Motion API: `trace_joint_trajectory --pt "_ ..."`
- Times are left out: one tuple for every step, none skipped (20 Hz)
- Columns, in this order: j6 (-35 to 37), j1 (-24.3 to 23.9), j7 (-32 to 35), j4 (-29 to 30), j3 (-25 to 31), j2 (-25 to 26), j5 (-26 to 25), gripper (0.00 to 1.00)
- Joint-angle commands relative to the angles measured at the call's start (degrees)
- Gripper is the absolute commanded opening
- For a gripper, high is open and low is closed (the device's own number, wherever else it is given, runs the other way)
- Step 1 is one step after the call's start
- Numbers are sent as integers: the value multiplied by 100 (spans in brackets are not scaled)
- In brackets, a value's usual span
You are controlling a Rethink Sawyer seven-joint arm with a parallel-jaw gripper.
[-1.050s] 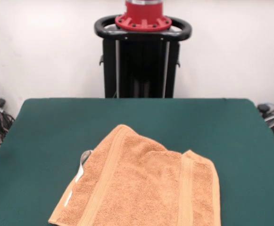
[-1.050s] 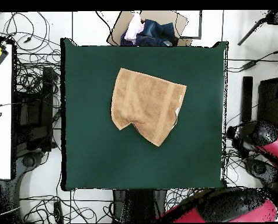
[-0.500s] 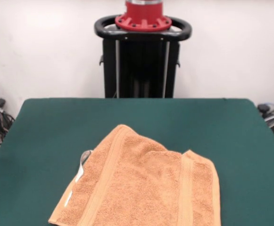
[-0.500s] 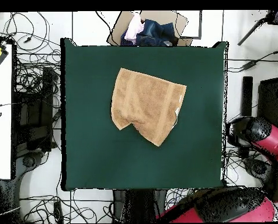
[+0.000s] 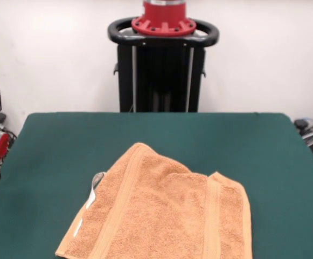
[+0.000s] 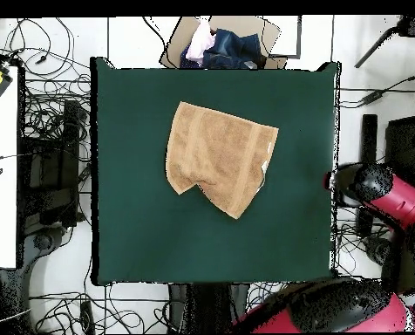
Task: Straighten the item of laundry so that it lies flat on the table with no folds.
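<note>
Towel (image 5: 164, 213): orange-tan terry, lies on the counter (image 5: 156, 135), part folded over itself, white tag (image 5: 94, 191) at one edge.
Arm (image 6: 381, 194): red and black, beside the counter's edge, off the towel.
Jaws: not clearly discernible; cannot tell their state.
Box (image 6: 224, 44): cloths inside, beyond the counter.

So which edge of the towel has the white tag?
In the front view, the left edge of the towel: the white tag sticks out there; the other visible edges are plain.

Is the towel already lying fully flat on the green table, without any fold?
No, the towel has a corner folded over, giving a notched, irregular outline on the table.
</note>
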Motion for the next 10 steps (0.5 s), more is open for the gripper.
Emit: trace_joint_trajectory --pt "-399 -54 -111 652 713 -1 -266 100" --pt "-348 -30 -116 645 683 -7 -299 100" --pt "-375 -33 -105 672 686 -23 -322 100" --pt "-388 6 -53 668 622 -25 -368 100" --pt "-453 21 -43 683 606 -32 -422 100" --pt "-495 48 16 658 585 -29 -433 100" --pt "-614 -34 -69 700 719 -52 -415 100" --pt "-716 -90 -87 717 840 -71 -377 100" --pt "-641 -52 -109 668 845 -92 -388 100" --pt "-572 18 -85 591 805 -101 -410 100"
